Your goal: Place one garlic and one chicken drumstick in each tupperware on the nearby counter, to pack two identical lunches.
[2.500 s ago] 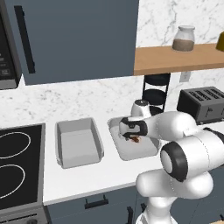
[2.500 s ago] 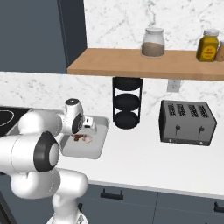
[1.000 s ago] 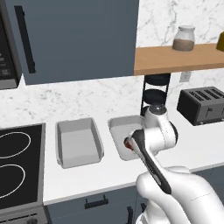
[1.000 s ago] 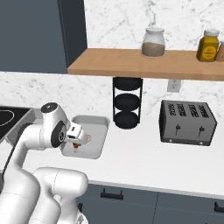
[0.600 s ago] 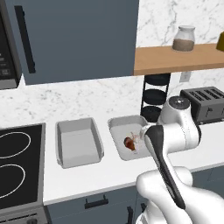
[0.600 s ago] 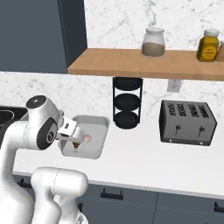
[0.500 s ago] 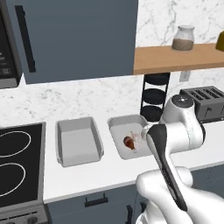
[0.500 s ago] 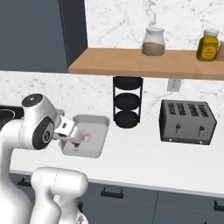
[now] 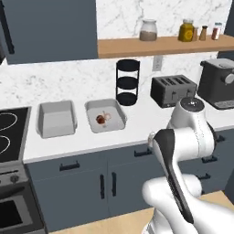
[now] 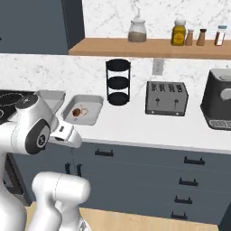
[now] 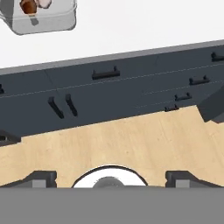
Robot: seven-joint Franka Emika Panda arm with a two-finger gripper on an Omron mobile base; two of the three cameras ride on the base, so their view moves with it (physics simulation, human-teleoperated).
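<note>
Two trays (image 9: 56,129) (image 9: 106,126) on counter (image 9: 137,121); toaster (image 9: 173,90), rack (image 9: 127,82) behind.

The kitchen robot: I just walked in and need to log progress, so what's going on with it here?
It is packing lunches. One grey tupperware on the white counter holds a chicken drumstick and a garlic. The tupperware beside it, nearer the stove, looks empty. The arm is pulled back off the counter, and its pincer is open, holding nothing, over the wooden floor in front of the cabinets.
</note>
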